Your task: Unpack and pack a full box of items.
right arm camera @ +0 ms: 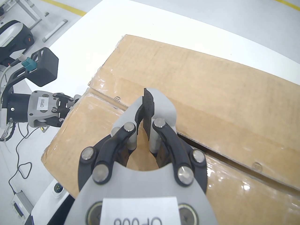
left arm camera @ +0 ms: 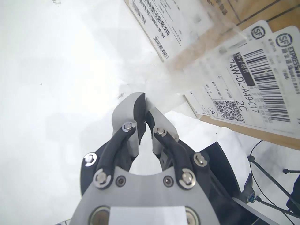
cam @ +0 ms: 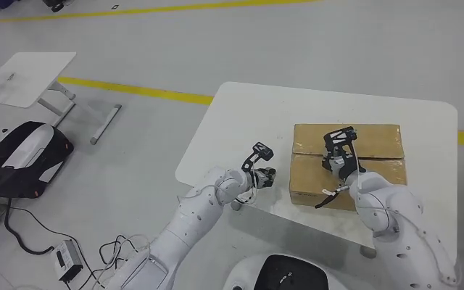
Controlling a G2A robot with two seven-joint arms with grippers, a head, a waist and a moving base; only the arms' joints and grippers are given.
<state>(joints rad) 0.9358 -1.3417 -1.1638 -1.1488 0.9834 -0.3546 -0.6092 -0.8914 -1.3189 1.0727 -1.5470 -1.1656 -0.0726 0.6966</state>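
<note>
A closed cardboard box (cam: 348, 163) stands on the right half of the white table (cam: 239, 130), its two top flaps meeting at a taped seam (right arm camera: 187, 139). My left gripper (left arm camera: 145, 104) is at the box's left side wall (left arm camera: 276, 1), shut on a strip of clear tape (left arm camera: 187, 54) that stretches from its fingertips up to the labelled wall. It also appears as the left gripper (right arm camera: 72, 100) at the box's corner. My right gripper (right arm camera: 147, 99) hangs shut just above the box top (right arm camera: 211, 83), over the seam, with nothing between its fingers.
The table's left half (right arm camera: 105, 12) is bare white surface with a rounded corner. On the floor to the left are a small white side table (cam: 32, 76), a black-and-white device (cam: 29, 156) and cables (cam: 43, 246). Yellow floor lines (cam: 138, 89) run behind.
</note>
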